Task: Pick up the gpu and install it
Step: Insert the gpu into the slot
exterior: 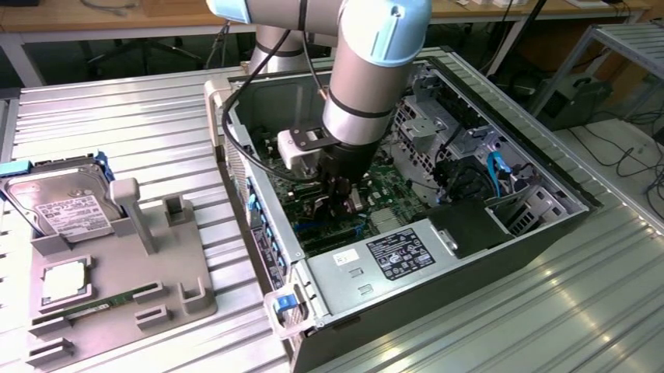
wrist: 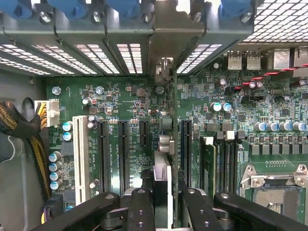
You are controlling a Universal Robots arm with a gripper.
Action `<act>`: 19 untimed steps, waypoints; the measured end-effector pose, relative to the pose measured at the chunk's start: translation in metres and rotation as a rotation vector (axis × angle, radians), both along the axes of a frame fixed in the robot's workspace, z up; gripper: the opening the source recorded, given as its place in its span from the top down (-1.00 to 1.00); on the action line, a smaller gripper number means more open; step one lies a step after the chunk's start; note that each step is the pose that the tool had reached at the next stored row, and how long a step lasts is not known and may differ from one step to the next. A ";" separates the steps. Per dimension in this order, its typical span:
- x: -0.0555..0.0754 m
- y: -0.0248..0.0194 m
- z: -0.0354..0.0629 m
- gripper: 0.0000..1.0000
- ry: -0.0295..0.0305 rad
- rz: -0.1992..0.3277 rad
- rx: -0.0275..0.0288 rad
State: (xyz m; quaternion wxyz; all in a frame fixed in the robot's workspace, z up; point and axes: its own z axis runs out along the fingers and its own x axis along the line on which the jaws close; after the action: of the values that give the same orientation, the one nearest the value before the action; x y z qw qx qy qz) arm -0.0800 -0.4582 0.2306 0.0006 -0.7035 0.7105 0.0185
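In the wrist view the gpu stands edge-on over the green motherboard, between two long black expansion slots. Its grey metal bracket reaches up against the case's rear slot covers. My gripper is shut on the card's upper edge, one black finger on each side. In the exterior view the gripper is low inside the open computer case, just above the board, and it hides most of the card. Whether the card's edge sits in a slot I cannot tell.
A silver power supply lies at the case's near end, with blue cables to the exterior view's right. On the grey holder outside sit a hard drive, a RAM stick and a chip. A white slot and CPU socket flank the card.
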 end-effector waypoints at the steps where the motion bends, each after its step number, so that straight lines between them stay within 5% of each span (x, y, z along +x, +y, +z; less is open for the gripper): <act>1: 0.000 0.0000 -0.0001 0.45 0.0000 0.000 0.0000; 19: 0.000 0.0005 -0.0074 0.45 -0.0014 0.000 0.0035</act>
State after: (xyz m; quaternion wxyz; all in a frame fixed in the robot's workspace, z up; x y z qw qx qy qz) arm -0.0802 -0.4577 0.2232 0.0023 -0.7034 0.7105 0.0193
